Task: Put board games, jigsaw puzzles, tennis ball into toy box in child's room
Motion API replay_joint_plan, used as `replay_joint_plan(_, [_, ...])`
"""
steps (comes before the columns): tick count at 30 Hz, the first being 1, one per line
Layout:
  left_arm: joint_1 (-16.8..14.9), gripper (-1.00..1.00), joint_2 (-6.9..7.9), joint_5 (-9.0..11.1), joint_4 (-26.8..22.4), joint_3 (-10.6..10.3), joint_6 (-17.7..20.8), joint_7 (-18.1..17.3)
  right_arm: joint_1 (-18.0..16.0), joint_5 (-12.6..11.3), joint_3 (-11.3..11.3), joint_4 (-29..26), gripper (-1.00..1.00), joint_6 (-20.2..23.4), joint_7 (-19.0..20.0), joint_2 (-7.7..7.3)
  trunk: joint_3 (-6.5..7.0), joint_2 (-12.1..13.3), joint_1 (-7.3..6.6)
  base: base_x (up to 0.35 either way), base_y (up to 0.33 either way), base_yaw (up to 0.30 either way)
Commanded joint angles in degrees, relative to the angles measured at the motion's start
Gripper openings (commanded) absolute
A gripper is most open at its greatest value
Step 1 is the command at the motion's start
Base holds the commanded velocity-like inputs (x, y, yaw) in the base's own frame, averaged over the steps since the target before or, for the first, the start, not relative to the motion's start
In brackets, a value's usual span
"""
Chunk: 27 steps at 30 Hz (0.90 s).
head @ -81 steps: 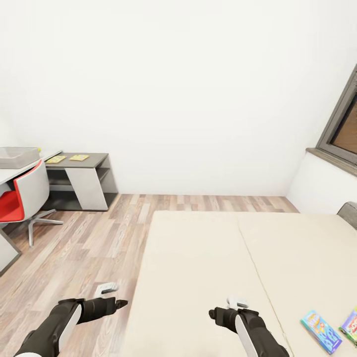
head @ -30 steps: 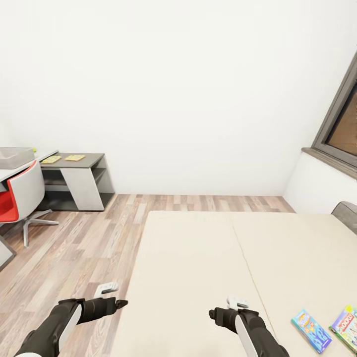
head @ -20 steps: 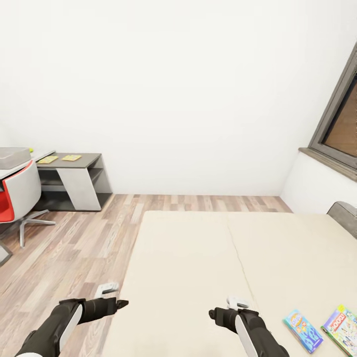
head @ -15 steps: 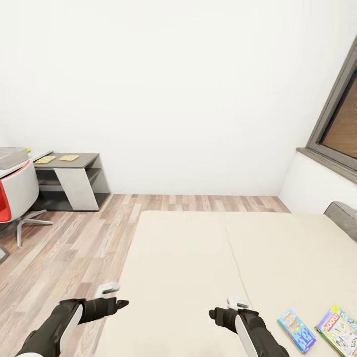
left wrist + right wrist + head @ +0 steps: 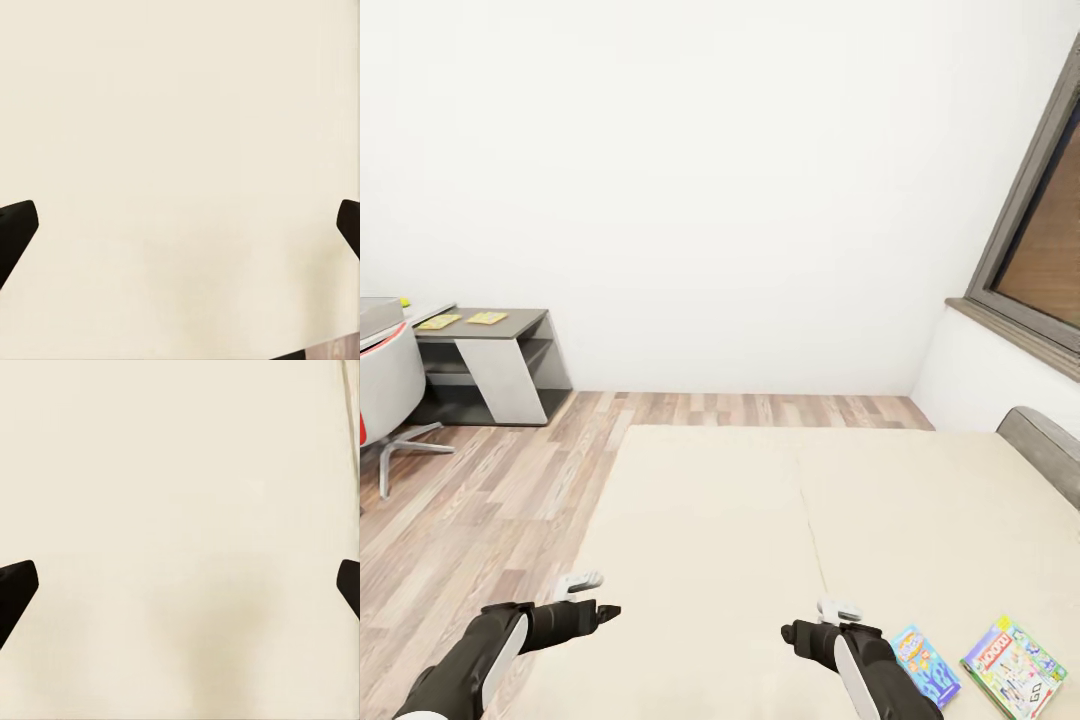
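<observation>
Board games, a blue one and a white-and-green one, lie side by side on the bed, just beyond the right pincer. Both it and the left pincer hang open and empty over the mattress.

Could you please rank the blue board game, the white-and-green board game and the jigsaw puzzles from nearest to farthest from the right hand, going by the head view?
1. The blue board game, on the bed just to the right of the right hand.
2. The white-and-green board game, on the bed farther right.
3. The jigsaw puzzles, on the dark table section across the room at far left.
</observation>
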Motion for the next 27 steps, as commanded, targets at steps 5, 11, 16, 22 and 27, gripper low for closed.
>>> replay_joint_plan(5, [-0.06,1.0,0.0,0.56,-0.04,0.08,0.5,0.03,-0.04,-0.42,-0.18,-0.09,1.0,0.26,-0.13,0.06,-0.13,-0.13,0.04,0.0,-0.054,0.0])
replay_joint_plan(11, [-0.07,1.0,0.01,0.56,-0.04,0.08,0.5,0.03,-0.04,-0.41,-0.18,-0.1,1.0,0.26,-0.11,0.06,-0.13,-0.13,0.04,0.0,-0.018,0.0])
replay_joint_plan(16, [-0.06,1.0,0.0,0.56,-0.04,0.08,0.49,0.03,-0.04,-0.43,-0.18,-0.08,1.0,0.26,-0.13,0.06,-0.13,-0.13,0.04,0.0,-0.006,0.0])
replay_joint_plan(22, [-0.06,1.0,0.0,0.56,-0.04,0.08,0.51,0.03,-0.04,-0.45,-0.18,-0.08,1.0,0.26,-0.12,0.06,-0.13,-0.13,0.04,-0.001,-0.002,0.0])
replay_joint_plan(27, [-0.07,1.0,0.0,0.56,-0.04,0.08,0.54,0.03,-0.04,-0.46,-0.18,-0.08,1.0,0.26,-0.12,0.06,-0.13,-0.13,0.04,-0.029,-0.001,0.0])
